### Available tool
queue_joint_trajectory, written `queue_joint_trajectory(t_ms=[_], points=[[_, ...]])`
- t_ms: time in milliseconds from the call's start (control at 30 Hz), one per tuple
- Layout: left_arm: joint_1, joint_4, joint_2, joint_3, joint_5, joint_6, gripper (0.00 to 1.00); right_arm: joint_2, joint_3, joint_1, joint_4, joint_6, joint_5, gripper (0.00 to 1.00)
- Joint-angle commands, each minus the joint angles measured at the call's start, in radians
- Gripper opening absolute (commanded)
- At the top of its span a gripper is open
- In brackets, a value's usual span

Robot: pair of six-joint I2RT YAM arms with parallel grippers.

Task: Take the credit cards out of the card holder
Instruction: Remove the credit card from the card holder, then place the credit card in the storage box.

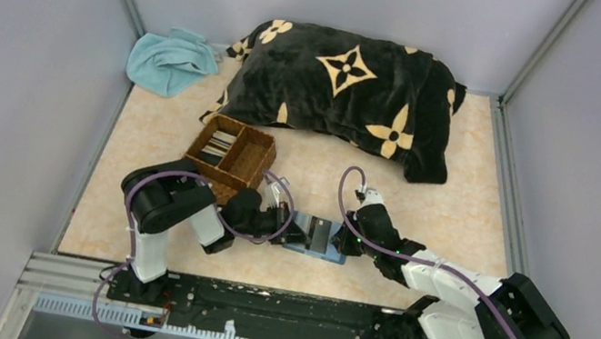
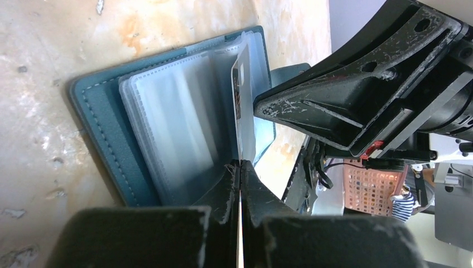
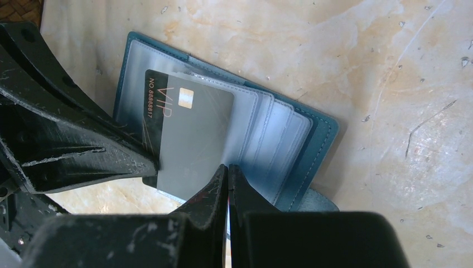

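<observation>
One card holder (image 3: 290, 134), one grey VIP card (image 3: 189, 134), one tray (image 1: 230, 181), one pillow (image 1: 346, 94).

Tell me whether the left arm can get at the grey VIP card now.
Likely yes: the left gripper is shut on the VIP card's edge, and the right gripper seems to pin the card holder beside it.

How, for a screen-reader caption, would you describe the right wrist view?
A grey VIP card sticks out of the clear sleeves of an open teal card holder on a beige marbled table. The left gripper meets the card's edge from the picture's left; the right gripper has its jaws shut at the sleeves' near edge.
</observation>
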State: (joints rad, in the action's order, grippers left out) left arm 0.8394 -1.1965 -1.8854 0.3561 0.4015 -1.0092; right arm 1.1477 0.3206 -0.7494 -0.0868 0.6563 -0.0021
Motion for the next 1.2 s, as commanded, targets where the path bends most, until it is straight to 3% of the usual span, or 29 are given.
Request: queue_joint_trajectory(t_ms=[0, 267, 533, 833, 900, 967, 1033, 1167], points=[[-0.014, -0.008, 0.018, -0.046, 0.0, 0.027, 0.0, 0.022, -0.02, 0.005, 0.051, -0.005, 0.007, 0.0], [-0.075, 0.033, 0.121, -0.127, -0.005, 0.07, 0.0, 0.024, -0.015, 0.005, 0.062, -0.006, 0.021, 0.0], [-0.089, 0.289, 0.343, -0.104, -0.048, 0.171, 0.0, 0.0, -0.011, 0.005, 0.057, -0.015, 0.003, 0.0], [-0.094, 0.651, 0.746, -0.043, -0.152, 0.249, 0.0, -0.345, -0.077, 0.005, -0.141, -0.033, -0.163, 0.0], [-0.094, 0.688, 0.812, -0.033, -0.153, 0.249, 0.0, -0.388, -0.073, 0.005, -0.179, -0.031, -0.219, 0.1], [-0.095, 0.695, 0.861, -0.031, -0.15, 0.241, 0.0, -0.401, -0.059, 0.005, -0.216, -0.029, -0.292, 0.32], [-0.095, 0.691, 0.895, -0.03, -0.13, 0.228, 0.0, -0.382, -0.038, 0.005, -0.25, -0.022, -0.355, 0.47], [-0.095, 0.653, 0.918, -0.023, -0.042, 0.194, 0.0, -0.328, -0.01, 0.005, -0.35, -0.005, -0.439, 0.56]])
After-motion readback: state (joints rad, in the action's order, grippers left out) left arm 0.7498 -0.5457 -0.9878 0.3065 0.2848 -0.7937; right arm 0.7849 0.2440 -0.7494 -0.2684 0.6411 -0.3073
